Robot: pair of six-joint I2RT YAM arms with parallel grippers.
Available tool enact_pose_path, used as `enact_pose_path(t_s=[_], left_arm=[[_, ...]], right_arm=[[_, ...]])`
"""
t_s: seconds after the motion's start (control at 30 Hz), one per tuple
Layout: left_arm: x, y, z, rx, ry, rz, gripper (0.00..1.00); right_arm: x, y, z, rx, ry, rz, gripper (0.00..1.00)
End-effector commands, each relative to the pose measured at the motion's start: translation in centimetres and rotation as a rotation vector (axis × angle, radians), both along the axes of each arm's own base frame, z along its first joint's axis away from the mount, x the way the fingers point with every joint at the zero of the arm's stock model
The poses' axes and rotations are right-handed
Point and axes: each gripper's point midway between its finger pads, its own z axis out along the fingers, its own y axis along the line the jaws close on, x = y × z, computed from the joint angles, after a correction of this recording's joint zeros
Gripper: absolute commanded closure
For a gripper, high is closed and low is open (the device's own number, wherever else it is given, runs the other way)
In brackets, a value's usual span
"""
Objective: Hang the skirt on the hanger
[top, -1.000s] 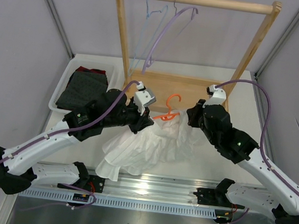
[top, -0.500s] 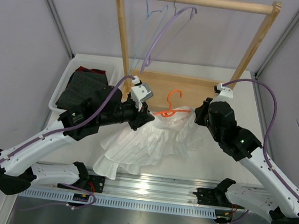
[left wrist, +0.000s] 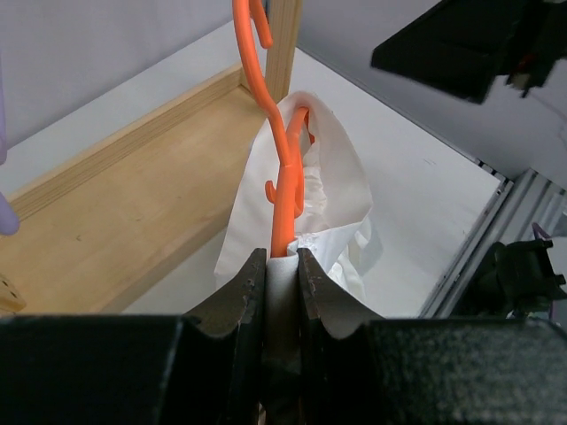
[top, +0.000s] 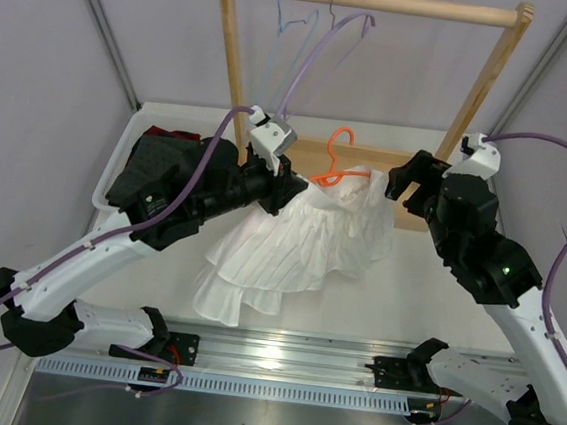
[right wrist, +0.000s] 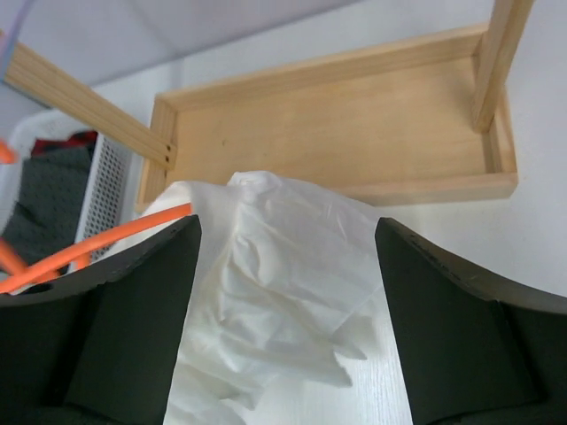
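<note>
The white skirt [top: 296, 244] hangs from the orange hanger [top: 338, 163] and drapes in the air above the table, its ruffled hem spread toward the near left. My left gripper [top: 288, 188] is shut on the hanger's left arm, with a fold of skirt cloth pinched in as well. In the left wrist view the orange hanger [left wrist: 282, 168] rises straight out of the shut left gripper [left wrist: 282, 257], and the skirt [left wrist: 332, 195] hangs behind it. My right gripper [top: 412, 180] stands open, apart from the skirt's right end. In the right wrist view the open right gripper [right wrist: 285, 226] frames the skirt [right wrist: 283, 283] and the hanger's arm [right wrist: 106, 239].
The wooden rack [top: 241, 78] stands at the back, with a lilac hanger [top: 313, 65] and a pale blue hanger [top: 282, 22] on its bar. Its base tray [right wrist: 328, 124] lies just behind the skirt. A white basket [top: 118, 161] at the left holds a dark dotted garment [top: 162, 166].
My right gripper has opened, let go of the skirt and drawn back up to the right. The left gripper has lifted the hanger and skirt toward the rack.
</note>
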Motion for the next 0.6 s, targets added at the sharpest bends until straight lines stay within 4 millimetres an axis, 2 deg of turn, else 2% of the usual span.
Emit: enact_pose_path(t_s=[0.0,0.2,0.33,0.37,0.4,0.47,0.53,0.57], left_arm=[[1.7,-0.5,4.8,-0.143,-0.07,0.074,1.0],[2.9,-1.0,6.8,-0.217,-0.122,0.139,1.0],[3.5,-1.7,9.0,-0.259,-0.194,0.183,1.0],[3.7,-1.7,10.1,-0.278,-0.228,0.196,1.0],[4.0,-2.4,9.9,-0.273,-0.236,0.202,1.0],[4.6,-2.1,11.6,-0.293,-0.277,0.247,1.0],[5.7,-3.0,11.8,-0.287,-0.308,0.278,1.0],[5.9,-2.9,13.3,-0.312,-0.332,0.289,1.0]], right_arm=[[-0.5,-2.5,3.6,0.026,-0.077,-0.089,0.14],[-0.9,-3.6,5.6,0.047,-0.119,-0.117,0.13],[-1.2,-4.2,6.8,0.061,-0.146,-0.131,0.14],[-1.4,-4.3,7.4,0.065,-0.157,-0.132,0.13],[-1.4,-4.5,7.6,0.066,-0.161,-0.138,0.13],[-1.6,-4.7,8.2,0.072,-0.175,-0.14,0.13],[-1.9,-4.9,9.2,0.082,-0.195,-0.144,0.13],[-1.9,-5.1,9.5,0.081,-0.202,-0.146,0.13]])
